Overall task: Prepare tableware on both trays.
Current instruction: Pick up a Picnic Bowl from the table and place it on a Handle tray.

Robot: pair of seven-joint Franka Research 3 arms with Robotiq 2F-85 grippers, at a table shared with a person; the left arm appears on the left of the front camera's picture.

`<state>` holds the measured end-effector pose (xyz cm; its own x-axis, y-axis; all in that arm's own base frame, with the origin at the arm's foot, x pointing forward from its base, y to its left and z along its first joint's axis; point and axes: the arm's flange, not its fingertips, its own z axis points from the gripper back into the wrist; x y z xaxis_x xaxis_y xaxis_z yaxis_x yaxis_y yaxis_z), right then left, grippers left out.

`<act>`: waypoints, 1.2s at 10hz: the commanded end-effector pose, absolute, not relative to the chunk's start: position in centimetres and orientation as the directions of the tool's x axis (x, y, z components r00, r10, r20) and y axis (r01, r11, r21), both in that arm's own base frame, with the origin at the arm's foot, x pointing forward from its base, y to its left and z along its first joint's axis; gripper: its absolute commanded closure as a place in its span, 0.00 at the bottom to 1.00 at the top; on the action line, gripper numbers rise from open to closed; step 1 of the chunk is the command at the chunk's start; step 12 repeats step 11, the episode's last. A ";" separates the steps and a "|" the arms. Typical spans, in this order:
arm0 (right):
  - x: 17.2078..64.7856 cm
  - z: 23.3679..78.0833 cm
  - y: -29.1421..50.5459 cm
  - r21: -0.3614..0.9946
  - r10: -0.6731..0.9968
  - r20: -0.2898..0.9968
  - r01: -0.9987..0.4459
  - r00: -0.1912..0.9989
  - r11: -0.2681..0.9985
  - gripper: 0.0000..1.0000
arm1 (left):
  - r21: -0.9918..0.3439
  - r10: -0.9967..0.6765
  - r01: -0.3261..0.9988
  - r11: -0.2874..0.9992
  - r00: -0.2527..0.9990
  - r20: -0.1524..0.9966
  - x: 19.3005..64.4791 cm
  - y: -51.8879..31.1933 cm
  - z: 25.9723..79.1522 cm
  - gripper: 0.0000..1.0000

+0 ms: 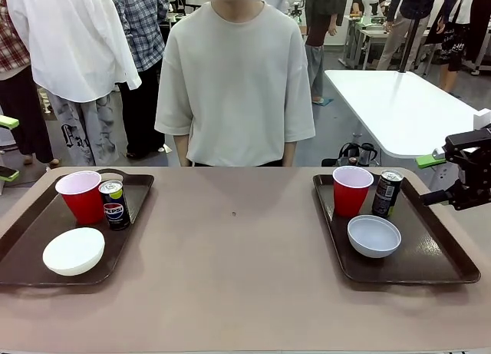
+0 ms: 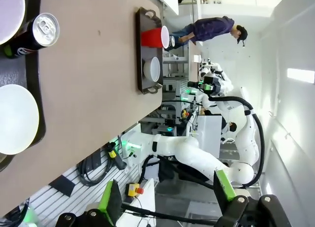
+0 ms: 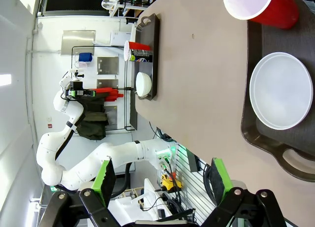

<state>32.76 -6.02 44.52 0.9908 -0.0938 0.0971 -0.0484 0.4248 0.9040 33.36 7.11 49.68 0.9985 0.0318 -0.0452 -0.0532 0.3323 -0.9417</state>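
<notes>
The front camera sat high above the table's (image 1: 238, 292) near edge, facing 12 o'clock toward the person (image 1: 234, 77), both trays close. Both wrist cams were rolled sideways, hanging off the table's sides, looking across it. Each had its own tray (image 2: 34, 89) (image 3: 275, 143) near and shared the far one (image 2: 140, 49) (image 3: 152, 54) with the front view.

table (image 1: 238, 269) taken as landmark | left tray (image 1: 31, 243) set at its left end, holding cup (image 1: 80, 196) at the far side, can (image 1: 115, 205) just right of the cup, bowl (image 1: 74, 251) nearer | right tray (image 1: 441, 250) set at its right end, holding second cup (image 1: 352, 190), second can (image 1: 387, 193) right of it, second bowl (image 1: 374, 236) nearer | person (image 1: 234, 77) placed behind the far edge
</notes>
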 end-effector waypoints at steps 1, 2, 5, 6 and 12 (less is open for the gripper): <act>32.6 44.4 -6.2 0.900 -0.075 0.116 -0.073 0.990 0.429 0.00 | -0.951 0.031 -0.033 0.306 0.999 -0.025 33.2 6.9 49.6 0.00; 32.6 44.4 -6.2 0.900 -0.075 0.116 -0.073 0.990 0.429 0.00 | -0.951 0.031 -0.033 0.306 0.999 -0.025 33.2 6.9 49.6 0.00; 32.6 44.4 -6.2 0.900 -0.075 0.116 -0.073 0.990 0.429 0.00 | -0.951 0.031 -0.033 0.306 0.999 -0.025 33.2 6.9 49.6 0.00; 32.6 44.4 -6.2 0.900 -0.075 0.116 -0.073 0.990 0.429 0.00 | -0.951 0.031 -0.033 0.306 0.999 -0.025 33.2 6.9 49.6 0.00; 32.6 44.4 -6.2 0.900 -0.075 0.116 -0.073 0.990 0.429 0.00 | -0.951 0.031 -0.033 0.306 0.999 -0.025 33.2 6.9 49.6 0.00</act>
